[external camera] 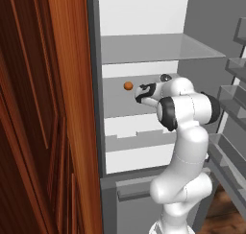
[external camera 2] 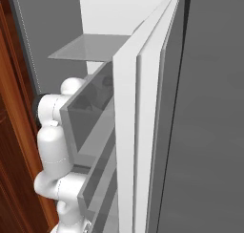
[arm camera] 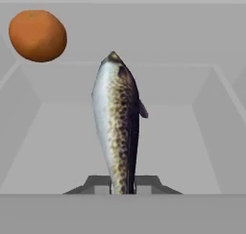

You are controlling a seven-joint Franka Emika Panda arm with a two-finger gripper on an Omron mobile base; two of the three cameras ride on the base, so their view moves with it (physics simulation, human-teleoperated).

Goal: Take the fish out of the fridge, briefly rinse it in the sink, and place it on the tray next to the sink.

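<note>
The fridge [external camera: 93,108] stands open, with my arm reaching onto its middle white shelf [external camera: 120,106]. In the hand view the fish [arm camera: 117,122] is silver with a dark speckled back and points straight away from the hand. Its near end sits between the two dark fingertips of my gripper [arm camera: 122,186], which is shut on it. From the left base view my gripper [external camera: 141,93] is just right of the small orange ball [external camera: 128,86]. The sink and the tray are out of view.
The orange ball [arm camera: 37,35] lies up and to the left of the fish on the same shelf. A glass shelf [external camera: 153,48] hangs above the hand. The door with its clear racks [external camera: 233,103] stands open on the right, close to the right base camera [external camera 2: 143,132]. A reddish wood cupboard [external camera: 43,132] flanks the left.
</note>
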